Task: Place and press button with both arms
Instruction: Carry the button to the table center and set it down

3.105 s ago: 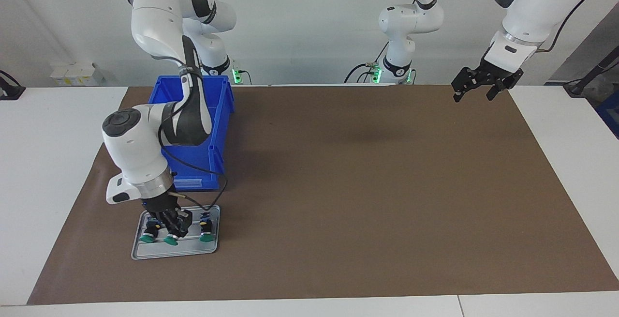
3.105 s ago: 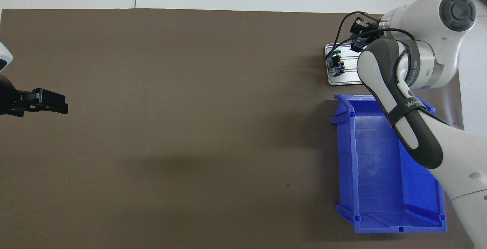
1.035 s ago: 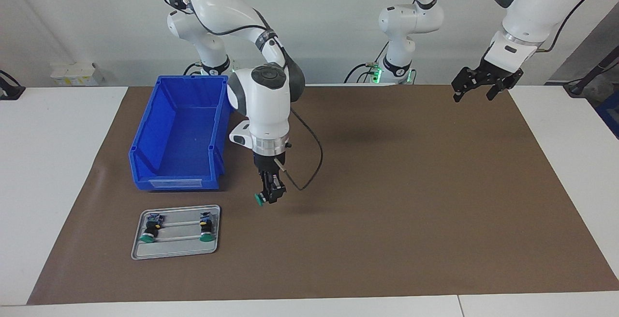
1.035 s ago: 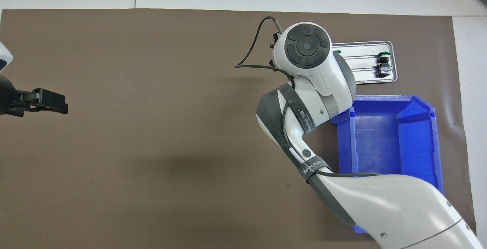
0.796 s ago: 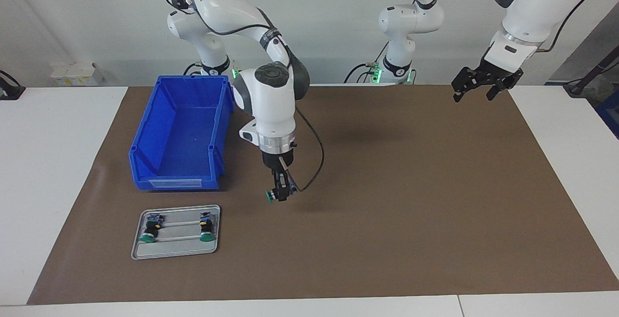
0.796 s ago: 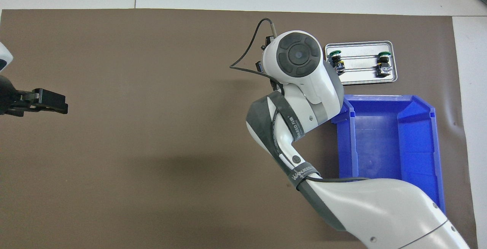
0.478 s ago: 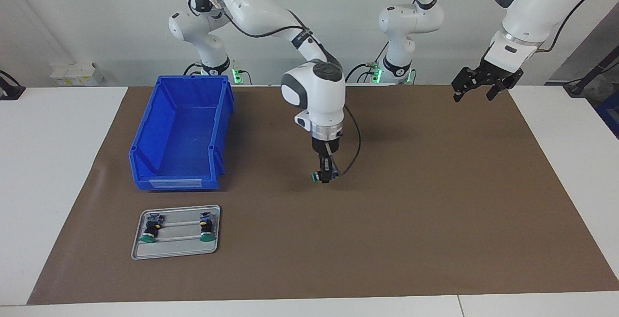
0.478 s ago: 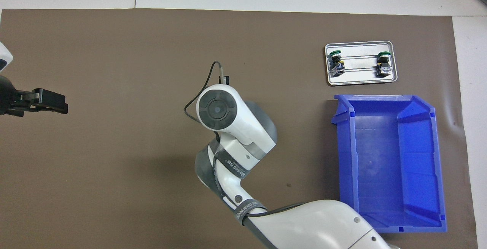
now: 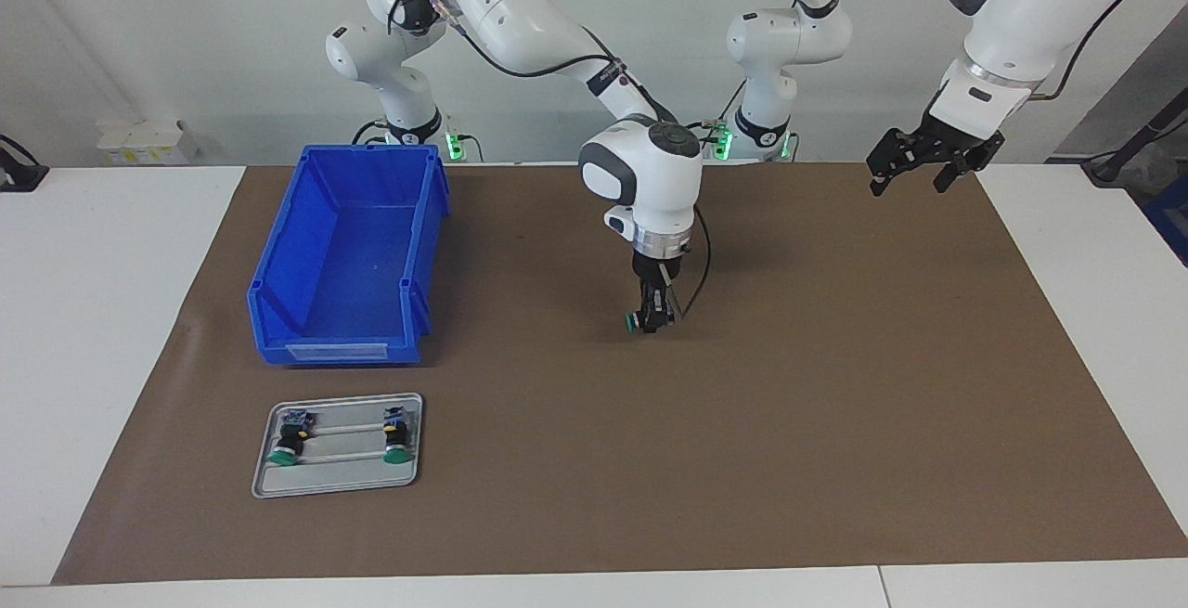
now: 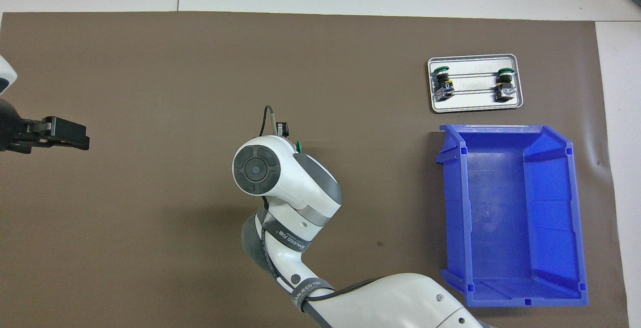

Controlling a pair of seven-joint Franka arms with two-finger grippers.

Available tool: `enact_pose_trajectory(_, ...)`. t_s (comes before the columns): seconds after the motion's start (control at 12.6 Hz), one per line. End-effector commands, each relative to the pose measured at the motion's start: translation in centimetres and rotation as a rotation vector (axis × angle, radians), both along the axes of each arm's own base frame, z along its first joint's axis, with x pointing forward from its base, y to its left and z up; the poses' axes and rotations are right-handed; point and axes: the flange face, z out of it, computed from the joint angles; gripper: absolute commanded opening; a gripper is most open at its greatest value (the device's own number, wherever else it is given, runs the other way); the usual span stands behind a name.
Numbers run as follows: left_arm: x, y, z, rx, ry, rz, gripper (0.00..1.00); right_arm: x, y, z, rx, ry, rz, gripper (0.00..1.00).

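gripping the button [image 9: 633, 320] between closed fingers, the right gripper [image 9: 651, 318] hangs low over the middle of the brown mat [image 9: 835, 385], green cap sideways toward the blue bin [image 9: 348, 255]. tray [image 9: 339, 478] with two more buttons sits well apart. left gripper [image 9: 914, 167] waits, jaws spread wide, over the mat's edge.

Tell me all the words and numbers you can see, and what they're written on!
"WAN...": white print on the dark strap around the right arm; the remaining letters are too small to read.
Second strap, lower on the same arm: similar print, too blurred to read.
Label strip on the blue bin: no writing can be made out.
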Motion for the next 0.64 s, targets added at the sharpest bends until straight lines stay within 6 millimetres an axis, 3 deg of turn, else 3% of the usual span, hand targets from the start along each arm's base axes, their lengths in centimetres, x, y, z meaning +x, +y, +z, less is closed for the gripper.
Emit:
enact_pose_trajectory(0.0, -0.7, 0.3, 0.1, 0.014, -0.01, 0.005, 1.0, -1.4, -1.5, -0.7, -0.033, 0.007, -0.004, 0.85)
enact_pose_trajectory(0.08, -0.7, 0.3, 0.1, 0.014, -0.01, 0.005, 1.0, -1.4, -1.5, -0.6, -0.029, 0.001, 0.0, 1.0)
enact_pose_trajectory(0.24, -0.7, 0.3, 0.1, 0.014, -0.01, 0.005, 1.0, -1.0, -1.6, 0.0, -0.027, -0.005, 0.011, 1.0)
enact_pose_trajectory(0.32, -0.7, 0.3, 0.1, 0.014, -0.01, 0.005, 1.0, -0.5, -2.2, 1.5, -0.02, -0.02, 0.024, 1.0)
enact_pose_trajectory(0.4, -0.7, 0.3, 0.0, 0.015, -0.008, 0.005, 1.0, 0.4, -3.8, 3.9, -0.021, -0.033, 0.057, 1.0)
enact_pose_trajectory(0.56, -0.7, 0.3, 0.1, 0.014, -0.01, 0.005, 1.0, 2.7, -9.3, 9.7, -0.028, -0.06, 0.128, 1.0)
